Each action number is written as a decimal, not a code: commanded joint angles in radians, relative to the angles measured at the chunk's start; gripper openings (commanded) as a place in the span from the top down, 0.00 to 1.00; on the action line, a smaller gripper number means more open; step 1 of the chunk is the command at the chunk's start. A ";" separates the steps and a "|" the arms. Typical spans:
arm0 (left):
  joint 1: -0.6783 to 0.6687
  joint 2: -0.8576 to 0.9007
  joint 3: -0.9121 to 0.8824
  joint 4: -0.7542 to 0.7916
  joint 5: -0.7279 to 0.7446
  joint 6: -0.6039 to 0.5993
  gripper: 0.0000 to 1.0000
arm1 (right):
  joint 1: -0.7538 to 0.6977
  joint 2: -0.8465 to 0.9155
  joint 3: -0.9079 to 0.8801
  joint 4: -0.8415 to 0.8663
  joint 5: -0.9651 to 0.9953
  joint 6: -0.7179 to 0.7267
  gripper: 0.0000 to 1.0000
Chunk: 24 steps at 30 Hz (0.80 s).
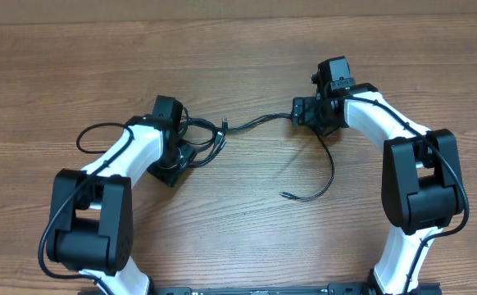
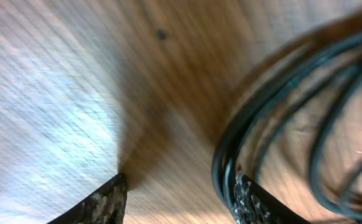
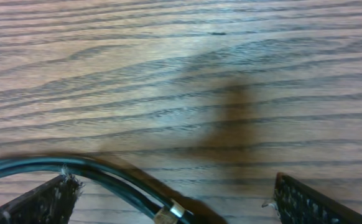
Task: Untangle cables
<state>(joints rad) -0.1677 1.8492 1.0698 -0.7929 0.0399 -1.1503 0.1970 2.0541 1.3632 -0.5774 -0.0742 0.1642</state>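
Here the left end effector (image 2: 181, 183), half open, sits by the cables (image 2: 224, 162). The right end effector (image 3: 175, 186), wide open, sits over one, likely to pull it free. Neither grips.

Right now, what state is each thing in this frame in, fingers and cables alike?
left fingers, open, bare wood between them, cable bundle against one finger.
right fingers, open wide, gripping nothing.
cable bundle, looped and tangled, lying on the table.
linking cable, stretched from the bundle towards the right fingers.
loose cable, curved, lying free.
silver-banded plug, lying between the right fingers, ungripped.
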 commanded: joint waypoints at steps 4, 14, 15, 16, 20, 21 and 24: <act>0.016 0.116 -0.062 -0.006 -0.084 0.051 0.41 | 0.005 0.050 -0.029 -0.013 -0.104 0.017 0.00; 0.032 0.116 0.207 -0.293 -0.050 0.074 0.42 | 0.005 0.050 -0.029 -0.010 -0.104 0.017 0.00; 0.029 0.116 0.231 -0.311 -0.049 0.074 0.40 | 0.005 0.050 -0.029 -0.010 -0.104 0.017 0.00; 0.025 0.116 0.246 -0.319 -0.045 0.074 0.37 | 0.006 0.050 -0.029 -0.010 -0.104 0.017 0.00; 0.004 0.116 0.255 -0.305 -0.039 0.069 0.26 | 0.005 0.050 -0.029 -0.010 -0.104 0.017 0.00; -0.004 0.116 0.251 -0.297 -0.039 0.061 0.25 | 0.005 0.050 -0.029 -0.010 -0.104 0.017 0.00; -0.026 0.116 0.245 -0.287 -0.039 0.019 0.24 | 0.005 0.050 -0.029 -0.010 -0.104 0.017 0.00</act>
<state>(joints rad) -0.1673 1.9579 1.3087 -1.0847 0.0143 -1.0946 0.1967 2.0541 1.3636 -0.5705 -0.1081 0.1638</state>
